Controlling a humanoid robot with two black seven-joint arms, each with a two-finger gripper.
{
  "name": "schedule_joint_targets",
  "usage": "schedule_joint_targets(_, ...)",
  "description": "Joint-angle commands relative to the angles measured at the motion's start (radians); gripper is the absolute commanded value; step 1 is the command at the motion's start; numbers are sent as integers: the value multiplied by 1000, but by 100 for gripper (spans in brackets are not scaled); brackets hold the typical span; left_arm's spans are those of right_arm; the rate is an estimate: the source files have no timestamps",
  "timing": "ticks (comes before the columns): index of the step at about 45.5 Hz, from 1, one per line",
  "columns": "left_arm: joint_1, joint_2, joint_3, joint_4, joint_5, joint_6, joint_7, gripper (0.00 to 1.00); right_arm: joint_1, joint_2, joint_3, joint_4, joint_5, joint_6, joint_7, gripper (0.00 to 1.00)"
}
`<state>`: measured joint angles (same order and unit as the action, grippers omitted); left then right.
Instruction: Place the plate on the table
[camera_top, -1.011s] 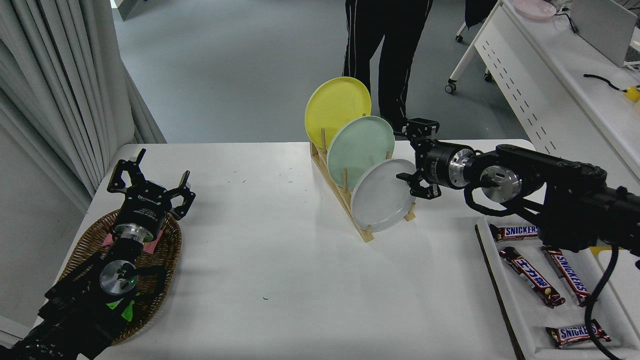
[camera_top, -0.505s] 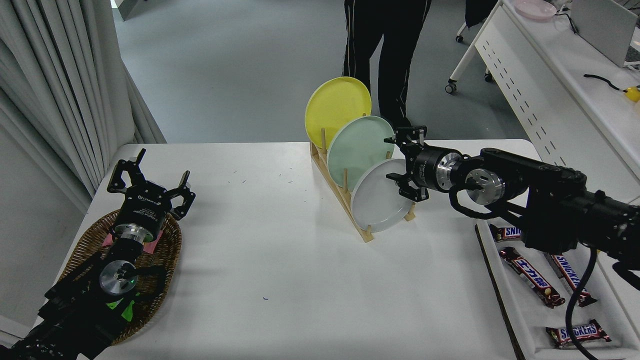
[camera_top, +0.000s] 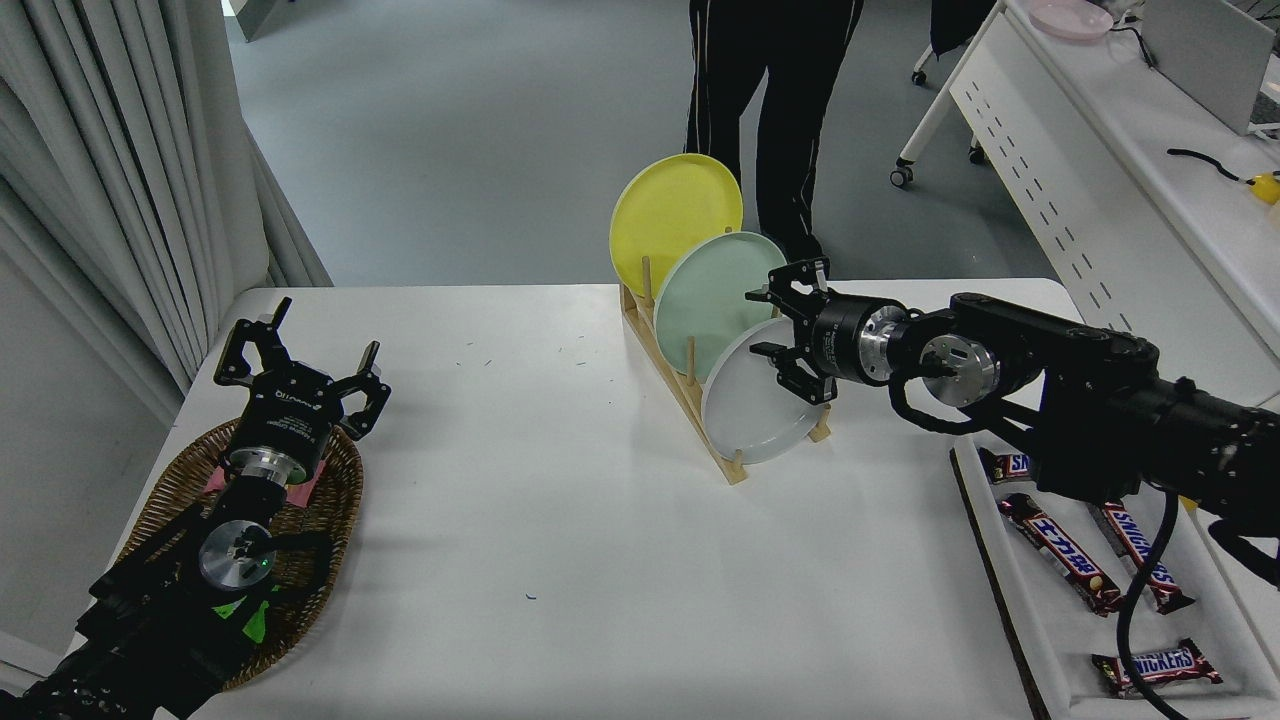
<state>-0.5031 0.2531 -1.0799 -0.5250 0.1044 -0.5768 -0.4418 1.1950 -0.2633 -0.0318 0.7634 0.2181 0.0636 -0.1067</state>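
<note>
The plate (camera_top: 752, 410) stands on edge in the front slot of the wooden rack (camera_top: 690, 400) on the desk (camera_top: 560, 520). The right hand (camera_top: 778, 322) is partly closed at its upper rim, gripping nothing. The plate looks rigid, light and slick; the upper rim seems the best hold.

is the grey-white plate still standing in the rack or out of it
In the rack: the plate stands on edge in the wooden rack, frontmost slot, with the right gripper partly closed at its upper rim.

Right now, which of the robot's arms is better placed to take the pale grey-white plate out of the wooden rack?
The right. Its partly closed right gripper is at the round pale grey-white plate's upper rim, while the left gripper sits parked over a wicker basket far across the table.
</note>
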Motion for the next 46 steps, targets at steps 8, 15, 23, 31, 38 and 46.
schedule_joint_targets(8, 0, 0, 0, 0, 0, 0, 0, 100, 8, -5, 1, -3, 1, -4, -4, 30)
schedule_joint_targets(15, 0, 0, 0, 0, 0, 0, 0, 100, 12, -5, 1, -3, 1, -8, -8, 28)
schedule_joint_targets(23, 0, -2, 0, 0, 0, 0, 0, 100, 14, -5, 1, -4, 3, -10, -22, 19)
schedule_joint_targets(31, 0, 0, 0, 0, 0, 0, 0, 100, 14, -10, 1, -6, 1, -10, -33, 13)
schedule_joint_targets(38, 0, 0, 0, -1, 0, 0, 0, 100, 14, -13, 0, -7, 1, -10, -53, 4)
schedule_joint_targets(46, 0, 0, 0, 0, 0, 0, 0, 100, 12, -14, 0, -7, 1, -8, -73, 0)
